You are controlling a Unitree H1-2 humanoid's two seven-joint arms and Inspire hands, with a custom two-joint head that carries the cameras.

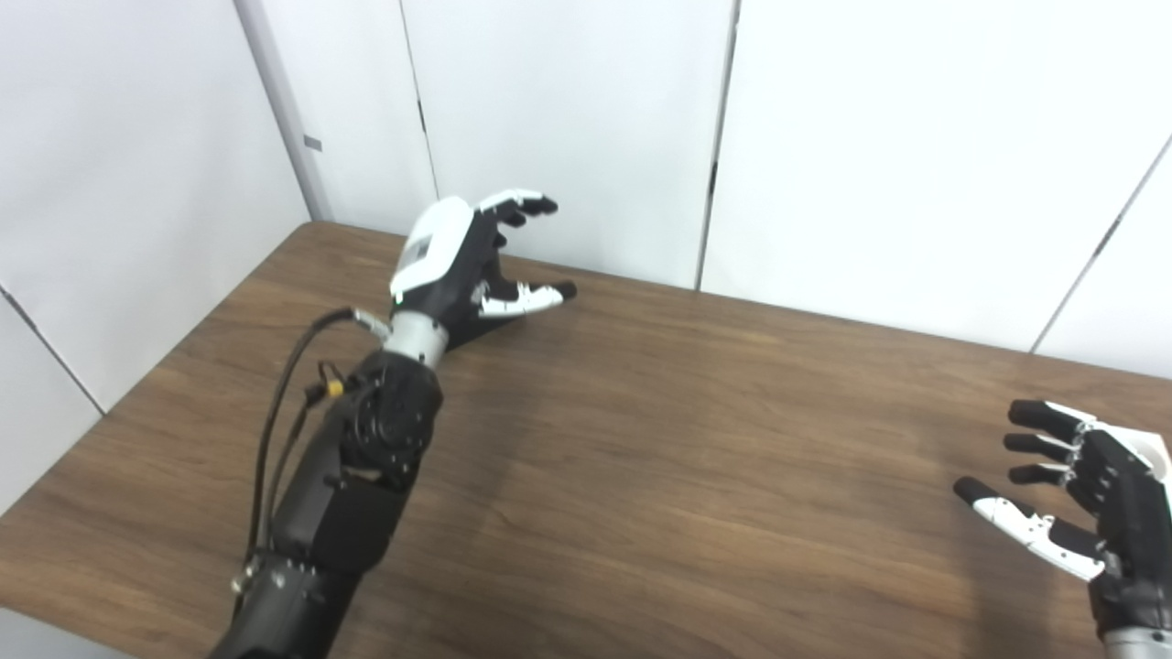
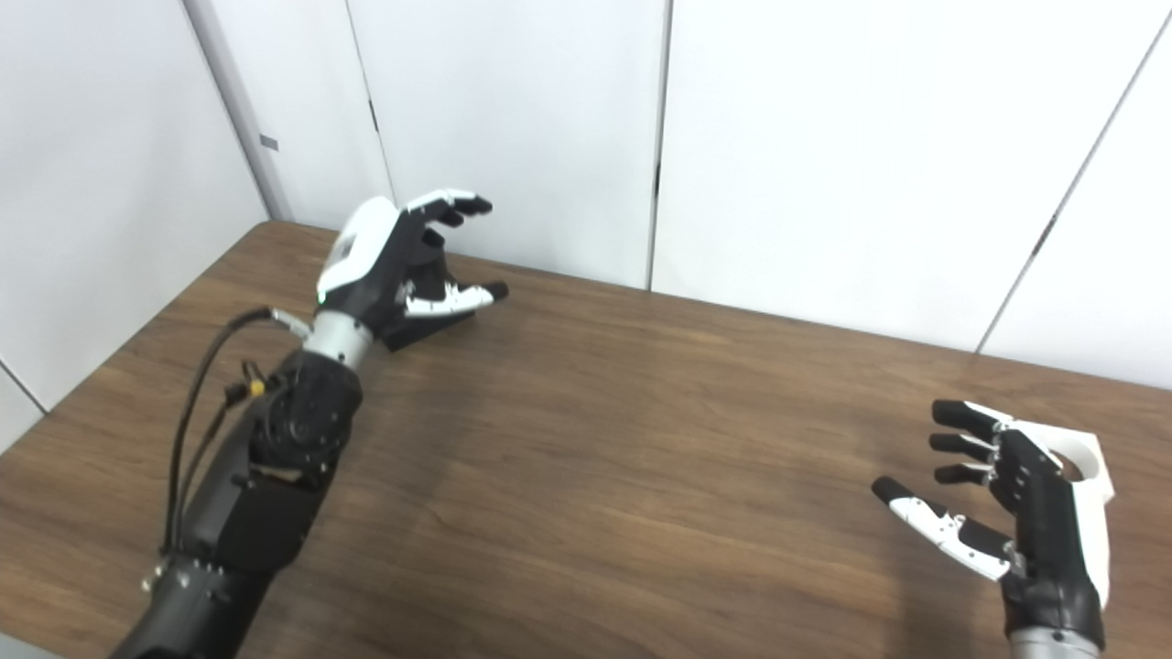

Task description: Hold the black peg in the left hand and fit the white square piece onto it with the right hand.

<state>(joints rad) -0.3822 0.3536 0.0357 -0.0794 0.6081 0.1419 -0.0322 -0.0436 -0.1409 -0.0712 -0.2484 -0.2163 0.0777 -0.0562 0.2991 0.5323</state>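
Observation:
My left hand (image 1: 476, 265) hovers over the far left of the wooden table (image 1: 641, 439), fingers spread and curled, open with nothing between them. A dark wedge (image 2: 430, 331) shows just under its thumb; I cannot tell whether it is the black peg or part of the palm. Over the table's right side, my right hand (image 2: 1016, 513) is open, palm facing left, fingers apart. Right behind its knuckles a white piece with a round hole (image 2: 1088, 465) shows, partly hidden by the hand; whether the hand touches it is unclear.
White wall panels (image 1: 568, 119) stand close behind the table's far edge and along its left side. Black cables (image 1: 275, 421) loop beside the left forearm. Bare wood lies between the two hands.

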